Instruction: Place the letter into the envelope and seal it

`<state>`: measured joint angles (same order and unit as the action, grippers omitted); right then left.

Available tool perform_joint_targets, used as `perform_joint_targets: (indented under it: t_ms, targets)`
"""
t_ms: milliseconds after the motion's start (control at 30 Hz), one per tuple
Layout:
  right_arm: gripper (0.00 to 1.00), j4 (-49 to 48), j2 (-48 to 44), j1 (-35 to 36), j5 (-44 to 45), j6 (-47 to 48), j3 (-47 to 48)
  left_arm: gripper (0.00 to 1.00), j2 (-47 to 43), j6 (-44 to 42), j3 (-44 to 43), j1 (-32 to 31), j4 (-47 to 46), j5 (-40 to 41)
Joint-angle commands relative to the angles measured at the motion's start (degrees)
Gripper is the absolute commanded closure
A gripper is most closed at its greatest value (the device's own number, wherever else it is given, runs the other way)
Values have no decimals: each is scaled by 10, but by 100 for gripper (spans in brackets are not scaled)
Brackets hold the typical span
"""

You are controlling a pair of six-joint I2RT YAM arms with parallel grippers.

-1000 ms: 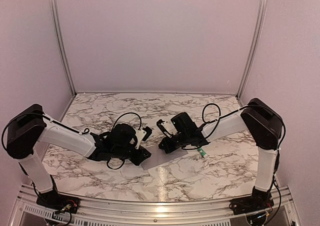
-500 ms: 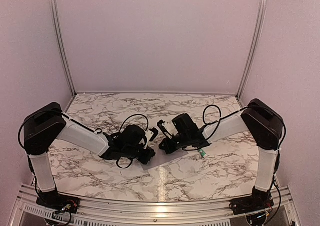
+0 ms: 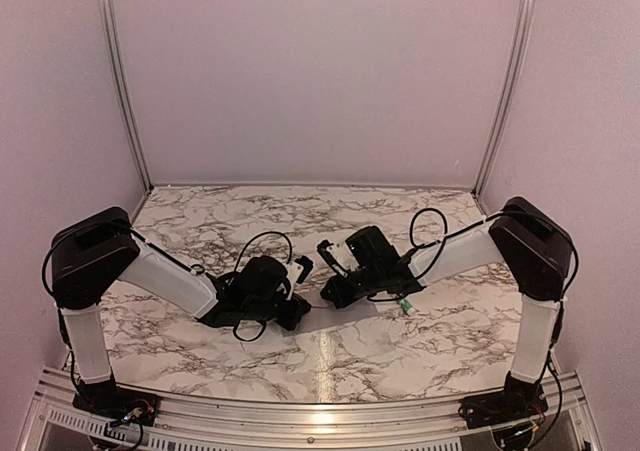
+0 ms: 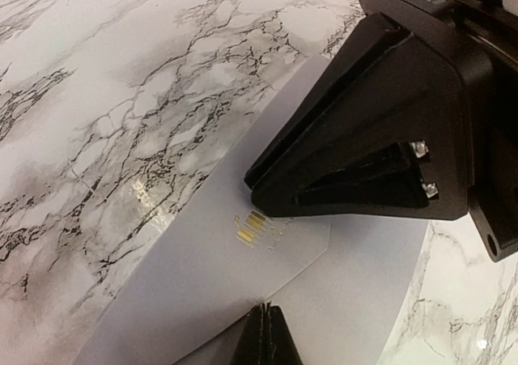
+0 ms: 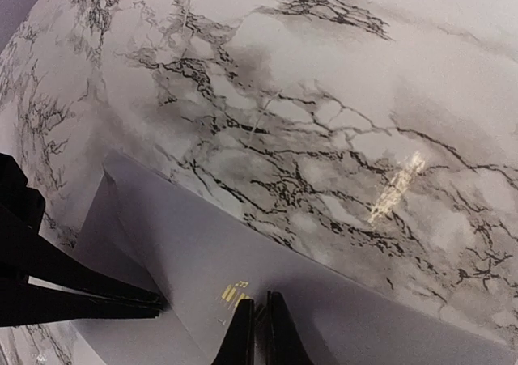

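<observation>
At the near edge of the desk (image 3: 200, 356) both arms are reaching inward, and the two hands are meeting over the middle of the marble top. The envelope (image 4: 348, 284) is lying flat there, grey against the veined surface, with both hands set down on it. In the left wrist view the left hand (image 4: 263, 337) is showing its fingers pressed together, tips resting at the edge of the flap (image 4: 194, 284). Whether those tips are pinching the paper or only bearing down on it is hard to say from this angle. Just beyond them a small gold mark (image 4: 252, 227) is sitting on the flap, and the black wedge of the other hand is coming down right beside it. In the right wrist view the right hand (image 5: 257, 324) is also drawn closed, with only a thin slit between its fingers, its tips touching the grey paper near the same gold mark. A small green-and-white tube (image 3: 405, 306) is lying just beside the right wrist. Farther back the desk is running to plain pale walls (image 3: 320, 71).
</observation>
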<state>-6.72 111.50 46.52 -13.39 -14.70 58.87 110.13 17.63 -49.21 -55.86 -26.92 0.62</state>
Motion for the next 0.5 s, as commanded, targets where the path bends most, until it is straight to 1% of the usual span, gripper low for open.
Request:
perform_joint_targets:
  t_ms: [0,333,400,467]
  targets:
    - [95,30,-20,16,8,-2,9,100,13,5,19,-1,27,11]
    - [95,24,7,21,1,-12,7,100,12,5,17,-1,25,4]
    - [95,25,5,21,3,-14,-1,100,2,8,18,-1,25,-3]
    - [96,22,4,22,5,-16,-10,99,-18,11,22,-1,23,-31]
